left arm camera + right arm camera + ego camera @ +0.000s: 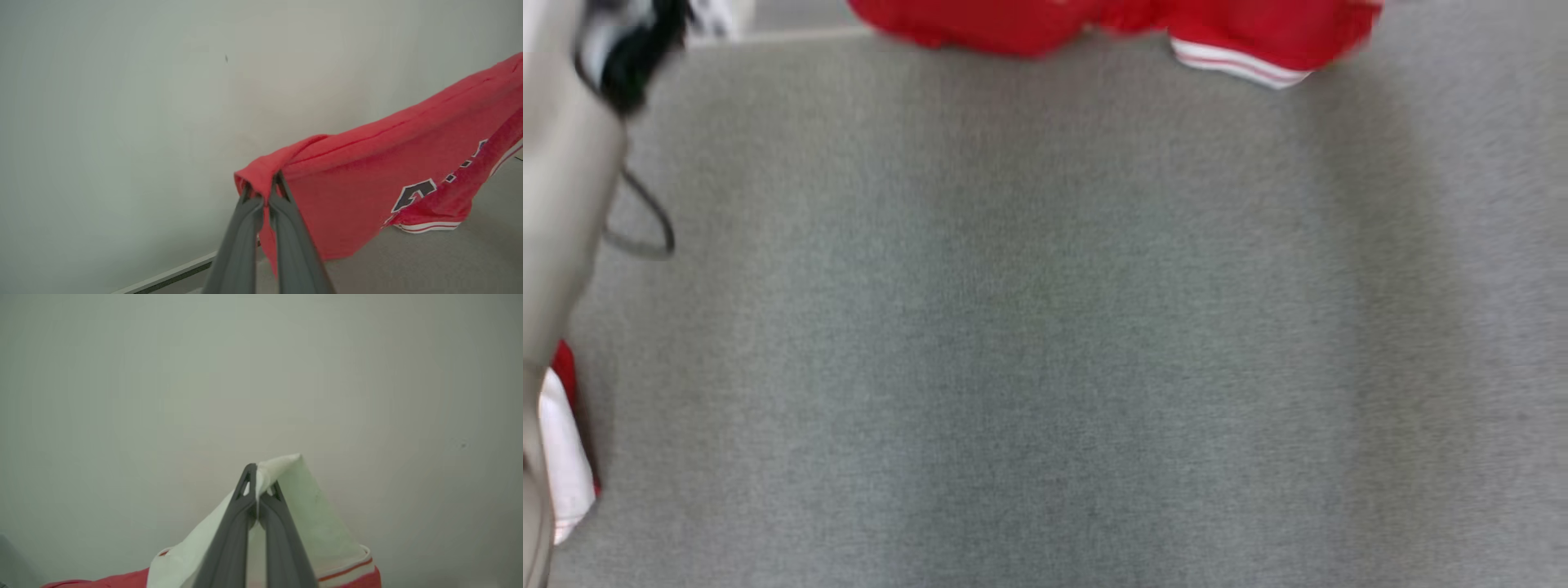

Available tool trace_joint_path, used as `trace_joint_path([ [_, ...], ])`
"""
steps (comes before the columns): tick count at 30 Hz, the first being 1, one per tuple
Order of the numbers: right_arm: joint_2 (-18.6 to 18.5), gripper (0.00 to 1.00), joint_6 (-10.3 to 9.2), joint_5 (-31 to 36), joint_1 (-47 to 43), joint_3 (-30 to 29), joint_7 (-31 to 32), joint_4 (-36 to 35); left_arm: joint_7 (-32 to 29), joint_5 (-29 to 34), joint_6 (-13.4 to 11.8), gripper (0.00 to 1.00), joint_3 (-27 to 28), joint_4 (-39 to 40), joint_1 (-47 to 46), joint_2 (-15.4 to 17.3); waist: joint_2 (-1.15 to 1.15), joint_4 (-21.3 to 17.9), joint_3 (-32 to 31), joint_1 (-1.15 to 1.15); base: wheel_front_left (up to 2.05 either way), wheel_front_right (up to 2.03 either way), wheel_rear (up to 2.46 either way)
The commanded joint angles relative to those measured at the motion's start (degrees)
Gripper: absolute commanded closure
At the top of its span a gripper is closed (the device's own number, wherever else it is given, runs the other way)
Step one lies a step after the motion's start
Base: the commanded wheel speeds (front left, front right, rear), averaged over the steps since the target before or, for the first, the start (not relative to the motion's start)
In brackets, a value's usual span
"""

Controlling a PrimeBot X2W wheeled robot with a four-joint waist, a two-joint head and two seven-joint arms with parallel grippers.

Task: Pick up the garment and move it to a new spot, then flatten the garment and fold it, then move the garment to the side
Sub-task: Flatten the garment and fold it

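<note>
The left gripper was clamped shut on a bunched corner of the red garment, holding it up above the grey surface. The right gripper was likewise closed, pinching a white part of the same garment above that surface. From the left grip the cloth stretched away in front of the pale wall at the surface's far edge, dark lettering facing out, and its white-striped hem touched the surface
</note>
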State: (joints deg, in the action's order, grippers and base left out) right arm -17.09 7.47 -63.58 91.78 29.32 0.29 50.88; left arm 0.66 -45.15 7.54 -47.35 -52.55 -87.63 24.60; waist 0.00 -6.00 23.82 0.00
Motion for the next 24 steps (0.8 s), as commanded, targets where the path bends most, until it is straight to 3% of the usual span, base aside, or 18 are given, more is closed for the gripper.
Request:
trace_joint_path([
  [1,-0.48,1.0,0.03,-1.12,-4.57,1.97,2.58,-2.13,-1.45,-2.68,-0.12,1.0,-2.13,1.58,3.35,2.23,0.0,-0.92,-3.77,0.0,0.0,0.0,0.0],
  [9,-6.04,1.0,0.02,-2.65,-20.46,11.01,15.08,-9.27,-13.7,-12.8,-0.12,1.0,-11.66,9.21,14.87,8.79,0.0,-1.87,-13.39,0.0,0.0,0.0,0.0],
  [16,-11.57,1.0,0.03,-4.11,-33.67,13.94,21.44,-15.76,-21.48,-17.71,-0.12,1.0,-17.07,16.54,21.58,13.33,0.0,-1.62,-20.05,0.0,0.0,0.0,0.0],
  [24,-20.82,1.0,0.02,-5.13,-50.83,14.78,31.46,-30.59,-29.79,-22.66,-1.13,1.0,-20.95,26.97,30.18,18.55,0.0,-1.13,-24.54,0.0,0.0,0.0,0.0],
])
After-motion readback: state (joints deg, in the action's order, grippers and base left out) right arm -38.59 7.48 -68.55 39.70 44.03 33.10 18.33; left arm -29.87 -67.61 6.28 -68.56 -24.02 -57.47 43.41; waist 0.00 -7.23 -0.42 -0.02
